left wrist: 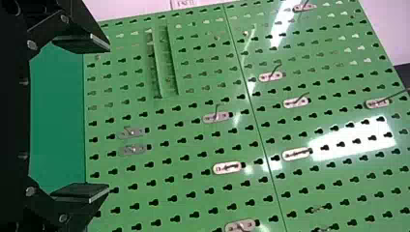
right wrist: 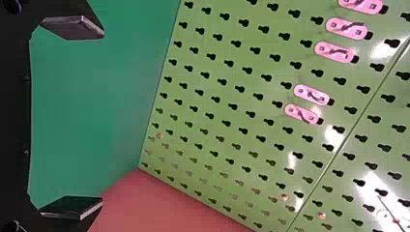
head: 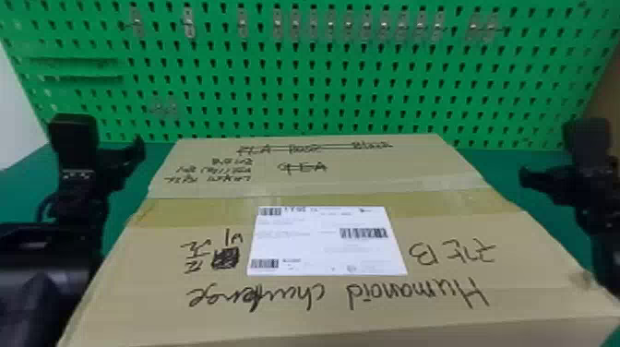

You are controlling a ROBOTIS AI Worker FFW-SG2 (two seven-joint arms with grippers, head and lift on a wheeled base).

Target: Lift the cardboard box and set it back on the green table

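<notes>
Cardboard box: one, large, closed, top face toward the head camera. A yellowish strip of tape crosses it; a white shipping label lies over the tape's near edge, with black handwriting around it. The underside is hidden, so whether the box rests fully on the table cannot be told.

Left gripper: black, beside the box on its left, toward the far end. In the left wrist view, the gripper has its two flat fingers spread wide, holding nothing.

Right gripper: black, beside the box on its right, toward the far end. In the right wrist view, the gripper likewise has its fingers spread wide, nothing between them. Lower down, where dark arm parts crowd the box's edges in the head view, contact cannot be made out.

Green table: dark green, smooth, visible on both sides of the box.

Green pegboard: upright beyond the box, with rows of keyhole slots. Metal hooks are fixed in a row high above the box; two narrow ledges sit to its upper left.

White wall: past the pegboard, left of the box.
</notes>
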